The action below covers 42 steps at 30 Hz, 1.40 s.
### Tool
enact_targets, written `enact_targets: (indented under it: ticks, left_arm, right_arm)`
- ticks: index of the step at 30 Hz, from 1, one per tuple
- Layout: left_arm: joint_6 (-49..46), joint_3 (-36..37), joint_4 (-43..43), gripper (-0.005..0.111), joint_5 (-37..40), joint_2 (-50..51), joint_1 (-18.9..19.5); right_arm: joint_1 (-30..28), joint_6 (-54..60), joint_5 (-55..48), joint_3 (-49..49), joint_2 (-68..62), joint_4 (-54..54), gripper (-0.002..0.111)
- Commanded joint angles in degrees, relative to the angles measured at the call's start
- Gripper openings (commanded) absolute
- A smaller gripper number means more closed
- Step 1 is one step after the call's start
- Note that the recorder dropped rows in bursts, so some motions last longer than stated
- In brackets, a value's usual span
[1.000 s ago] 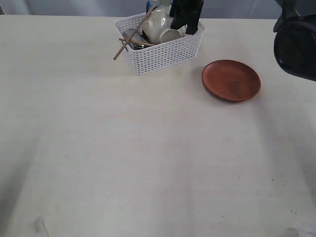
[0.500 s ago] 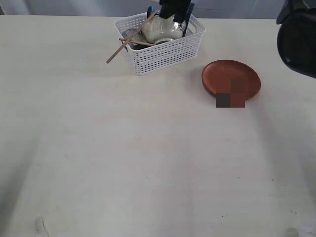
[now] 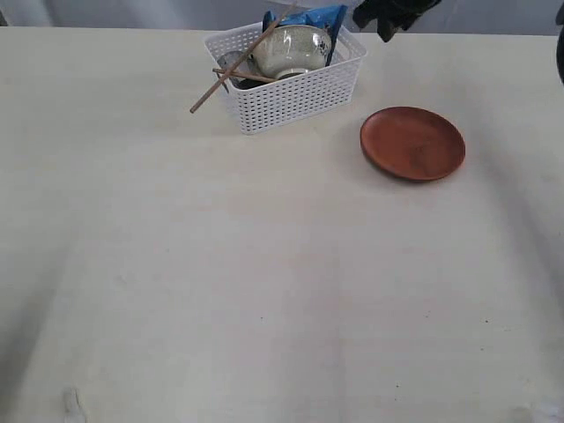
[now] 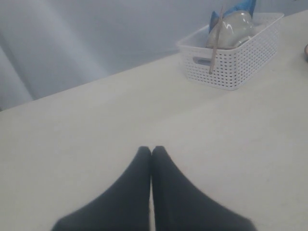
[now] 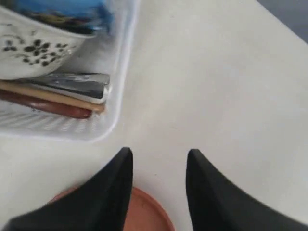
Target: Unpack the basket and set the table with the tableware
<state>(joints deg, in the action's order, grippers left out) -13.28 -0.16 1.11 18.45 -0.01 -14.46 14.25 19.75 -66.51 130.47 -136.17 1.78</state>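
The tabletop (image 3: pixel 264 291) is bare over most of its spread. Everything I care about sits along its far side, close to the right jaws and well apart from the left jaws. The basket (image 3: pixel 300 97) stands just beside the right jaws, off to their left in the exterior view, with its long side running away from them. The plate (image 3: pixel 411 143) is already out. It lies flat on the tabletop on the nearer side of those jaws, apart from the basket. I judge the unpacking barely begun.

Inside the basket the bowl (image 3: pixel 291 51) rides on top at the end nearest the right jaws, tilted so its outside shows. A blue snack bag (image 3: pixel 324 16) stands behind it. The chopsticks (image 3: pixel 231 69) lean across the end farthest from the right jaws, one poking out over the rim, their long axis slanting away. In the right wrist view the steel cutlery (image 5: pixel 79 85) and a reddish-brown handle (image 5: pixel 48 107) lie flat beneath the bowl, lengthwise along the basket wall that faces the plate.

The right jaws stand partway apart with nothing between them, hovering above the tabletop by the basket's corner. The left jaws are pressed tip to tip and empty over bare tabletop, with the basket far ahead of them.

The right jaws are plainly the nearer pair. I'd take the bowl next: it lies leftward from them, and its tilted rim looks like the edge to straddle.
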Motion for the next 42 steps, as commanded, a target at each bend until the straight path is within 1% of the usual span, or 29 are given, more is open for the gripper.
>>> enact_targets:
  ticks: [1, 3, 7, 12, 15, 18, 20, 21, 25, 32, 33, 35, 39, 42]
  left_arm:
    - [0.36, 0.16, 0.23, 0.000, 0.05, 0.01, -0.33]
    - [0.36, 0.16, 0.23, 0.000, 0.05, 0.01, -0.33]
    - [0.36, 0.16, 0.23, 0.000, 0.05, 0.01, -0.33]
    - [0.36, 0.16, 0.23, 0.000, 0.05, 0.01, -0.33]
    - [0.36, 0.16, 0.23, 0.000, 0.05, 0.01, -0.33]
    - [0.36, 0.16, 0.23, 0.000, 0.05, 0.01, -0.33]
    - [0.36, 0.16, 0.23, 0.000, 0.05, 0.01, -0.33]
    - [0.36, 0.16, 0.23, 0.000, 0.05, 0.01, -0.33]
    - [0.36, 0.16, 0.23, 0.000, 0.05, 0.01, -0.33]
    - [0.36, 0.16, 0.23, 0.000, 0.05, 0.01, -0.33]
    - [0.36, 0.16, 0.23, 0.000, 0.05, 0.01, -0.33]
    - [0.36, 0.16, 0.23, 0.000, 0.05, 0.01, -0.33]
    - [0.36, 0.16, 0.23, 0.000, 0.05, 0.01, -0.33]
    - [0.36, 0.16, 0.23, 0.000, 0.05, 0.01, -0.33]
  right_arm:
    - [-3.37, -2.59, 1.58, 0.03, 0.56, -11.71, 0.047]
    - [-3.89, -2.59, 1.82, 0.03, 0.41, -14.93, 0.051]
    - [-3.28, -2.82, 2.00, 0.03, -0.85, -15.05, 0.047]
    - [-1.42, -2.43, 5.37, 0.03, -3.53, -14.82, 0.047]
    - [-0.97, -4.23, 8.14, 0.03, -4.71, -14.37, 0.047]
    - [-0.51, -7.64, 9.64, 0.03, -5.39, -9.99, 0.041]
    - [-0.29, -7.92, 9.35, 0.03, -5.49, -7.36, 0.037]
    - [-0.29, -7.92, 9.07, 0.03, -5.35, -6.63, 0.037]
    - [-0.29, -7.92, 8.52, 0.03, -4.87, -6.23, 0.041]
    - [1.04, -7.92, 6.26, 0.03, -6.70, -6.37, 0.041]
    - [1.36, -7.92, 5.49, 0.03, -6.70, -6.37, 0.039]
    - [2.02, -7.81, 3.36, 0.03, -6.60, -6.37, 0.029]
    - [3.16, -7.17, -0.09, 0.03, -5.71, -6.37, -0.001]
    - [3.16, -11.67, -1.94, 0.03, -5.59, -6.37, 0.000]
